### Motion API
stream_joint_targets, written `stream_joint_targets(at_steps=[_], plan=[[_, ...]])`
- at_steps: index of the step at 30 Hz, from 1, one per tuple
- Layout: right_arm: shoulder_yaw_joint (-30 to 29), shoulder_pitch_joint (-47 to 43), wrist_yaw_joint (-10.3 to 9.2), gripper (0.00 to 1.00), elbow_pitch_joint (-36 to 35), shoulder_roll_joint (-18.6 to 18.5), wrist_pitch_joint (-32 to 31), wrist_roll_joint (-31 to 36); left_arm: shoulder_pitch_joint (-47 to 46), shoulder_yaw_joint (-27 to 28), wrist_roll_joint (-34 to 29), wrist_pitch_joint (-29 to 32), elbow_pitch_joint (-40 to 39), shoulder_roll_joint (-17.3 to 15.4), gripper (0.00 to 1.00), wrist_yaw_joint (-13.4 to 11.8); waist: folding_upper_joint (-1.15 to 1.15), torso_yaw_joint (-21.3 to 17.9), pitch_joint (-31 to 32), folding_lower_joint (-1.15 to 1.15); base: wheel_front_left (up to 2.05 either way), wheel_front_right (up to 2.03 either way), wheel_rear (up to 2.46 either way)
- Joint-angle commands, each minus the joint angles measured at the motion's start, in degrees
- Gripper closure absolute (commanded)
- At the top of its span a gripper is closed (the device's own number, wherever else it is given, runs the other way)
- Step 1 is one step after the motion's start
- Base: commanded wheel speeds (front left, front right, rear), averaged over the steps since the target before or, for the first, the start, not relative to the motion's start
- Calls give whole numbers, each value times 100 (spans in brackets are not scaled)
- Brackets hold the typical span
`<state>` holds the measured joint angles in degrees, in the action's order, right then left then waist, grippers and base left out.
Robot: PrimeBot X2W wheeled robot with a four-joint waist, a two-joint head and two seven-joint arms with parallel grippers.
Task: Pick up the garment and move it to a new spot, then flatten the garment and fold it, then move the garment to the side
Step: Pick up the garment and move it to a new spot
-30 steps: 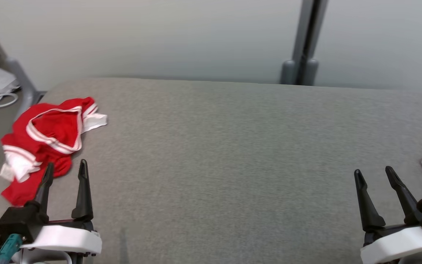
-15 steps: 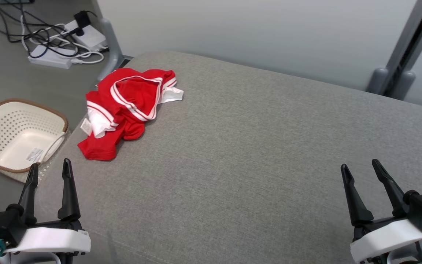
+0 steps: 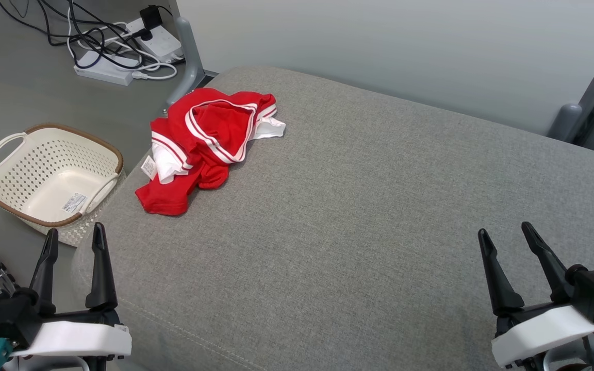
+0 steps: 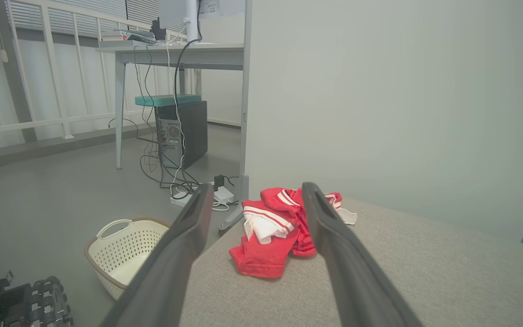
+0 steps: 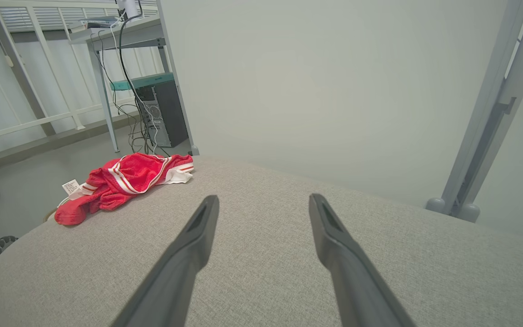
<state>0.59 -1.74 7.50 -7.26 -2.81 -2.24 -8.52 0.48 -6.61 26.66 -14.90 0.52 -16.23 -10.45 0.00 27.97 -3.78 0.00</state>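
Garment: a crumpled red fabric garment with white striped trim (image 3: 209, 141) lies in a heap at the far left corner of the broad grey upholstered cushion (image 3: 359, 216), close to its left edge. A small white label pokes out on the heap's left side.
Left gripper: the left gripper (image 3: 74, 230) is empty, its two long dark fingers spread wide. It hovers at the cushion's near left corner, well short of the garment. In its wrist view the heap sits straight ahead between the fingers.
Right gripper: the right gripper (image 3: 504, 230) is also empty with its fingers apart. It is over the near right of the cushion, well apart from the garment.
Step in hand: judging by the layout, this is the approach for the first pickup, and no part of the task is done yet.
Doing it well: the left arm looks better placed. It should reach forward and come down onto the bunched top of the heap, pinching a thick fold rather than a single trim edge. It should then lift straight up before carrying towards the bare middle of the cushion.
Watch for: a cream perforated plastic basket with a brown rim (image 3: 52, 125) stands on the floor just beside that edge. A sideways push could slide the cloth off the edge towards it.
Spare arm: probably best kept clear until flattening.
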Motion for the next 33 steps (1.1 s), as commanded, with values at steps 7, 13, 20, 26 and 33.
stream_joint_targets(at_steps=[7,13,20,26,33], plan=[[-13,73,-2,0,-59,-22,-3,5,-177,21,-85,-29,-72,67,0,38,0,-14,-103,0,0,0,0],[84,285,-2,0,-192,-22,-140,142,-905,11,8,-11,96,114,0,207,0,-215,-474,0,0,0,0],[213,616,-2,0,-327,-23,-299,318,-2114,15,318,255,1133,24,0,603,0,-666,-1103,0,0,0,0],[282,886,-2,0,-353,-28,-301,394,-3161,-46,604,697,2772,-121,0,1098,0,-1171,-1683,0,0,0,0],[355,1163,-2,0,-329,-43,-220,416,-3998,-31,776,962,4528,-328,0,1429,0,-1571,-2200,0,0,0,0]])
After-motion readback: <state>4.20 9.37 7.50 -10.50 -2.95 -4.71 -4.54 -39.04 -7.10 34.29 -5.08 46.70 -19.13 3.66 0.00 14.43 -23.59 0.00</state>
